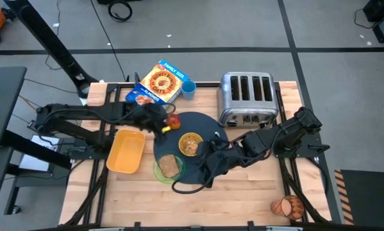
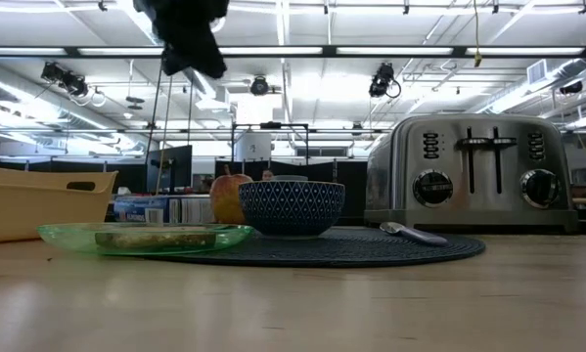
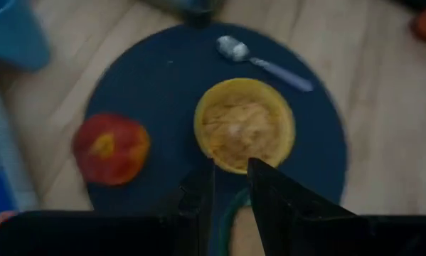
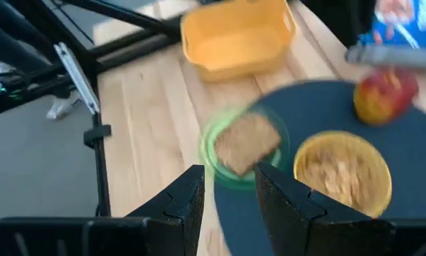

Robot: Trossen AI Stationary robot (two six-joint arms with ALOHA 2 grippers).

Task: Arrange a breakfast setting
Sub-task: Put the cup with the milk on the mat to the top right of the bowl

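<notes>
On the wooden table (image 1: 243, 192), the translucent green plate (image 1: 169, 168) sits at about 7 o'clock of the large dark blue-grey mat (image 1: 201, 125), overlapping the mat's rim, with the toast slice (image 1: 170, 165) lying flat on it. Just beyond, on the mat, the yellowish cereal bowl (image 1: 190, 144) stands near the middle, holding cereal. The right gripper (image 4: 227, 186) hovers above the table at about 5 o'clock of the mat, its fingers a narrow gap apart and holding nothing. The yellow tray (image 1: 125, 151) lies well off the mat at 9 o'clock. Farther back, the red apple (image 1: 173, 120) rests on the mat at about 10 o'clock of the bowl, and the metal spoon (image 3: 264, 62) lies on the mat on the toaster's side of the bowl. The left gripper (image 3: 230, 188) hangs high over the mat's apple side, fingers slightly parted and empty. Beyond the mat stand the chrome toaster (image 1: 246, 96) at 1 o'clock, the small blue cup (image 1: 188, 88) and the cereal box (image 1: 158, 83) at 11 o'clock.
</notes>
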